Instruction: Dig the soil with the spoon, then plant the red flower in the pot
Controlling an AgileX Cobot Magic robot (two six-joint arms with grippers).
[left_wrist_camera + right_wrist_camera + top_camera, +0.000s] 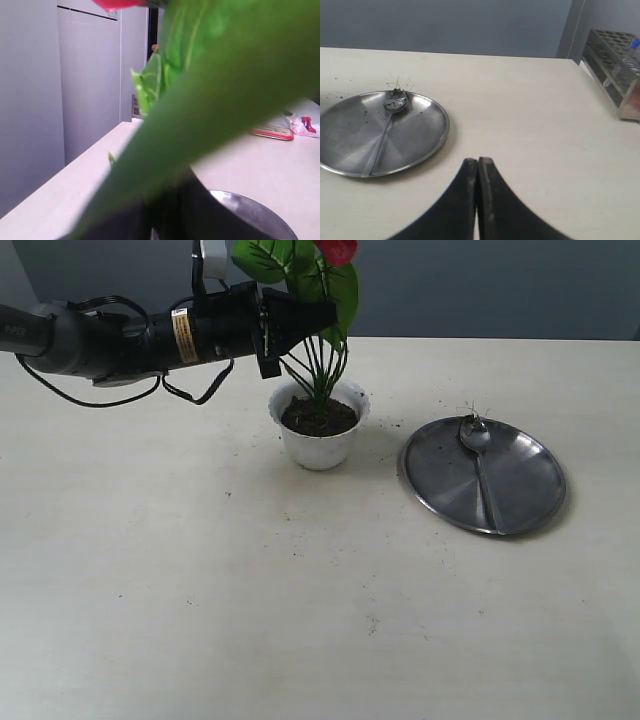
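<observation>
Red flower (343, 290) is pinched by the left end effector (305, 318) on the upper stems just under the leaves. The stem bundle runs down into the soil (318, 418) in the pot (322, 448), which sits near the far edge of the table (200, 570), about mid-width. Step in hand looks like seating the plant: push straight down so the stems go deep into the middle of the soil, keep them upright, release only once the soil grips them, and avoid side pull, since the small pot could tip. Flower has a glossy red petal on top, broad green leaves and thin green stems fanning slightly; the left wrist view is mostly blocked by a blurred leaf. Soil is dark and crumbly, close to the scalloped rim. Spoon (482, 475) lies on the steel plate (530, 480) beside the pot toward the right edge, crumbs at its head. Right end effector (478, 165) is pressed together, empty, over bare table near the plate.
</observation>
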